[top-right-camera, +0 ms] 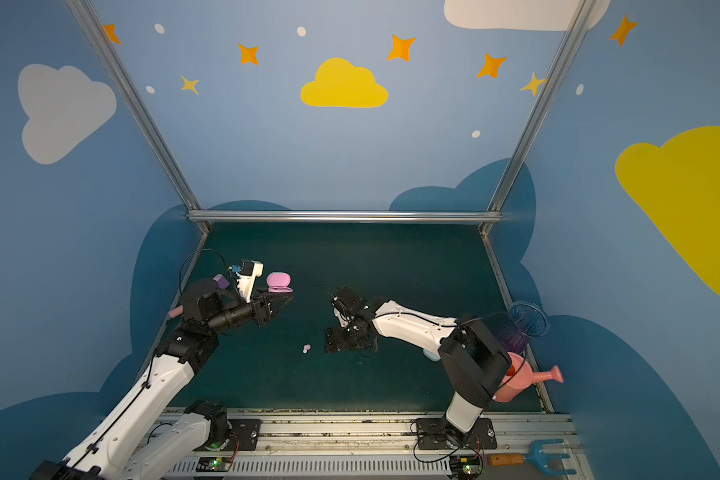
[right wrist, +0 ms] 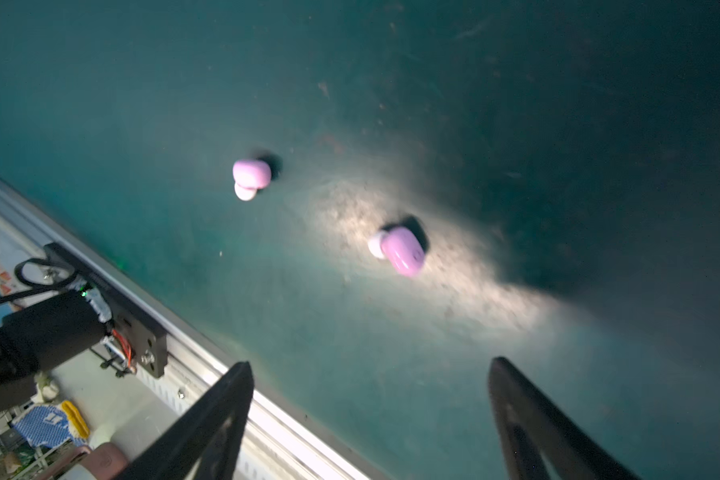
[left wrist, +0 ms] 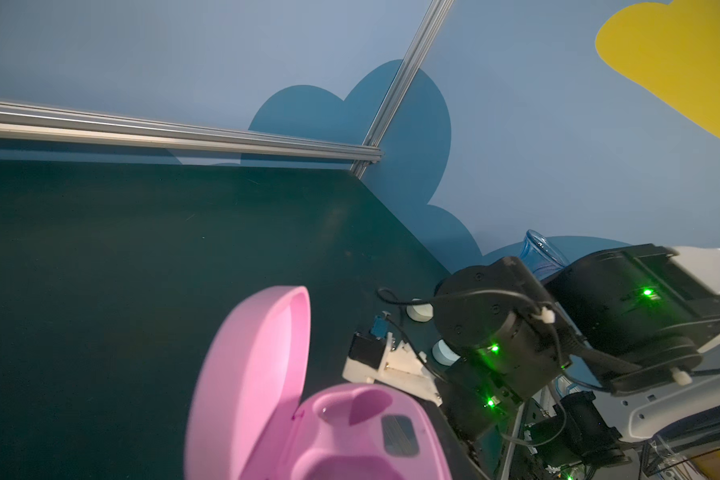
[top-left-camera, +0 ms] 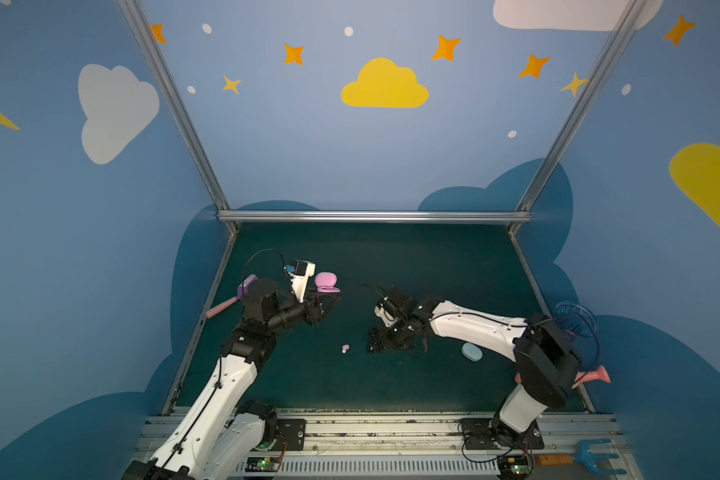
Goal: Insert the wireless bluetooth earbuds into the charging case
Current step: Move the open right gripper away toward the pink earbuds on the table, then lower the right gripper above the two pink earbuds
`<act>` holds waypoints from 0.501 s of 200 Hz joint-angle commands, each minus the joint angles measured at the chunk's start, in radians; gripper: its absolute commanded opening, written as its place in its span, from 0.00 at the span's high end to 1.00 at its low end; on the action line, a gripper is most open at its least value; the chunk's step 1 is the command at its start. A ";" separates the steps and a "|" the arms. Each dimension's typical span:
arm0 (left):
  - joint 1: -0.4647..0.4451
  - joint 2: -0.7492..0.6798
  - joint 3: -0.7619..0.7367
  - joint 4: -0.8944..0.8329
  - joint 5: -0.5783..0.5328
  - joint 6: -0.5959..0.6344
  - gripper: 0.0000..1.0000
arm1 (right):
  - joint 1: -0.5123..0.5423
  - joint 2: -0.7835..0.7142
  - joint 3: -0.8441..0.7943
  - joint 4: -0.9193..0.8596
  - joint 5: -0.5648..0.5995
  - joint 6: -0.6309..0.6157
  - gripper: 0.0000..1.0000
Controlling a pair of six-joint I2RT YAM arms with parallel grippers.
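Your left claw clamps the open pink oval plastic case steady, ready for loading. Your right claw hangs spread over the tiny pink bean-shaped earbuds.

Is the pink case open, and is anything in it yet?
Open: the pink case has its lid raised. The one socket in view is empty; the rest is hidden. Both pink earbuds lie on the mat.

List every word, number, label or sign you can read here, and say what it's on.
No text here can be read.
Inside the pink charging case, the grey label: too blurred to read.
In the right wrist view, the orange-and-white sticker: too blurred to read.
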 commanded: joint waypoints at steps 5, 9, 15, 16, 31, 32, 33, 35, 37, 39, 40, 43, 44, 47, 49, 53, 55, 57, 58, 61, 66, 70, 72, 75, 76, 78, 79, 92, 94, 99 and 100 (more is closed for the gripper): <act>0.005 -0.011 0.023 0.025 0.022 0.000 0.87 | 0.009 0.054 0.070 -0.092 0.044 -0.112 0.28; 0.004 -0.010 0.023 0.025 0.022 0.000 0.87 | 0.008 0.064 0.080 -0.107 0.053 -0.122 0.28; 0.005 -0.011 0.024 0.025 0.022 0.000 0.87 | 0.004 0.083 0.097 -0.126 0.058 -0.135 0.28; 0.005 -0.011 0.024 0.025 0.022 0.000 0.87 | 0.004 0.086 0.100 -0.128 0.058 -0.137 0.28; 0.005 -0.009 0.025 0.023 0.020 0.001 0.87 | -0.004 0.125 0.127 -0.142 0.022 -0.148 0.28; 0.005 -0.009 0.025 0.024 0.019 0.001 0.87 | -0.004 0.127 0.129 -0.142 0.018 -0.147 0.28; 0.004 -0.010 0.025 0.024 0.019 0.001 0.87 | -0.005 0.130 0.129 -0.143 0.016 -0.148 0.28; 0.005 -0.009 0.025 0.025 0.019 0.000 0.87 | -0.004 0.133 0.133 -0.144 0.006 -0.146 0.28; 0.005 -0.008 0.025 0.025 0.019 0.000 0.87 | -0.004 0.138 0.137 -0.145 -0.001 -0.144 0.28; 0.005 -0.008 0.025 0.025 0.019 0.000 0.87 | -0.005 0.142 0.139 -0.145 -0.006 -0.143 0.28; 0.005 -0.007 0.025 0.025 0.019 0.000 0.87 | -0.005 0.144 0.141 -0.145 -0.008 -0.143 0.28; 0.005 -0.007 0.025 0.025 0.020 0.000 0.87 | -0.004 0.151 0.146 -0.149 -0.015 -0.143 0.28; 0.005 -0.007 0.025 0.024 0.019 0.000 0.87 | -0.003 0.152 0.147 -0.150 -0.016 -0.142 0.28; 0.005 -0.006 0.026 0.024 0.019 0.000 0.87 | -0.002 0.158 0.152 -0.152 -0.019 -0.140 0.28; 0.006 -0.006 0.026 0.025 0.019 0.000 0.87 | 0.000 0.161 0.154 -0.154 -0.018 -0.139 0.28; 0.006 -0.005 0.027 0.025 0.019 0.000 0.87 | 0.002 0.166 0.158 -0.155 -0.017 -0.135 0.28; 0.006 -0.006 0.027 0.025 0.019 0.000 0.88 | 0.003 0.169 0.160 -0.154 -0.018 -0.133 0.28; 0.007 -0.005 0.028 0.025 0.018 0.000 0.87 | 0.003 0.171 0.159 -0.153 -0.019 -0.131 0.28; 0.006 -0.005 0.028 0.025 0.018 0.000 0.87 | 0.003 0.172 0.160 -0.151 -0.019 -0.130 0.28; 0.006 -0.006 0.028 0.026 0.018 0.000 0.87 | 0.002 0.176 0.160 -0.149 -0.023 -0.127 0.28; 0.006 -0.006 0.027 0.026 0.018 0.000 0.87 | 0.002 0.181 0.160 -0.144 -0.030 -0.123 0.29; 0.007 -0.006 0.028 0.026 0.018 0.000 0.87 | 0.002 0.187 0.162 -0.138 -0.035 -0.120 0.29; 0.007 -0.006 0.027 0.026 0.016 0.000 0.87 | 0.002 0.191 0.161 -0.137 -0.038 -0.120 0.29; 0.007 -0.006 0.028 0.026 0.016 0.001 0.87 | 0.003 0.196 0.165 -0.136 -0.042 -0.119 0.29; 0.007 -0.006 0.028 0.025 0.015 0.001 0.87 | 0.003 0.198 0.166 -0.136 -0.043 -0.119 0.29; 0.007 -0.006 0.027 0.025 0.015 0.000 0.87 | 0.004 0.201 0.168 -0.136 -0.045 -0.119 0.29; 0.007 -0.006 0.027 0.025 0.015 0.001 0.87 | 0.004 0.203 0.169 -0.136 -0.045 -0.119 0.29; 0.011 -0.009 0.027 0.023 0.014 0.000 0.87 | 0.004 0.227 0.187 -0.144 -0.049 -0.119 0.29; 0.012 -0.009 0.027 0.023 0.014 0.000 0.87 | 0.004 0.229 0.189 -0.144 -0.049 -0.121 0.29; 0.012 -0.009 0.025 0.023 0.014 0.000 0.88 | 0.004 0.234 0.193 -0.143 -0.049 -0.123 0.29; 0.012 -0.009 0.024 0.023 0.014 0.000 0.88 | 0.004 0.236 0.194 -0.143 -0.050 -0.123 0.29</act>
